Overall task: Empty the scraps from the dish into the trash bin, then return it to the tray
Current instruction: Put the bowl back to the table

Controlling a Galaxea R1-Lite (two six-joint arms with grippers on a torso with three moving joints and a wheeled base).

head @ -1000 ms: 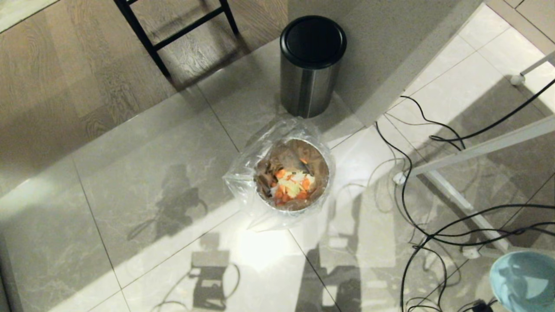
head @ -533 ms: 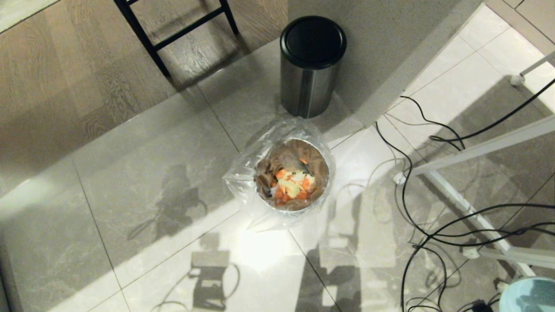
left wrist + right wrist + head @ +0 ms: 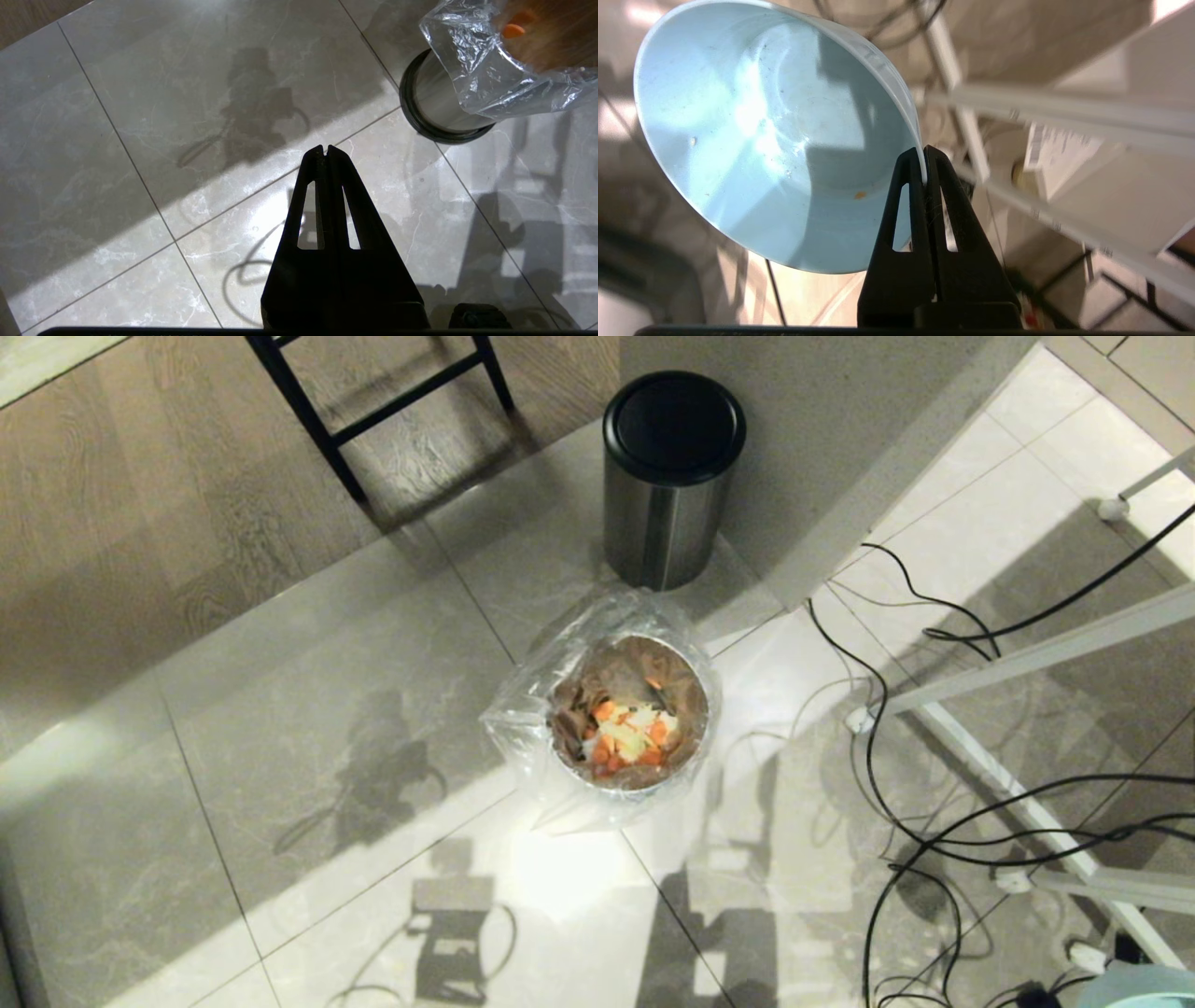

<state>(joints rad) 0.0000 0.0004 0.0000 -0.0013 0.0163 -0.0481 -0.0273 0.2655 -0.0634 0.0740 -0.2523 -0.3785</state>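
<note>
My right gripper (image 3: 924, 156) was clamped tight on the rim of the dish (image 3: 756, 135), one finger inside the wall and one outside, so the pale-blue bowl hung off my fingertips with its hollow facing the wrist camera. It filled the upper left of that frame and was bare but for one tiny orange fleck near the fingers. In the head view only a sliver of it showed at the bottom right corner (image 3: 1144, 987), well apart from the trash bin (image 3: 627, 714) at the centre of the frame.

The scraps (image 3: 627, 735), orange carrot slices and pale bits, lay inside that bin on its clear bag liner, so I judged the emptying done and the return to the tray the step in hand. I saw no tray in any view. A rim pinch suited tipping, but it gave little hold for carrying, so I reckoned the bowl could swing or slip.

My left gripper (image 3: 327, 150) hung idle over the floor tiles, fingers pressed together on nothing, with the bin's steel side at the upper right of its frame. The lidded bin (image 3: 672, 476) stood beyond, near the top centre.
</note>
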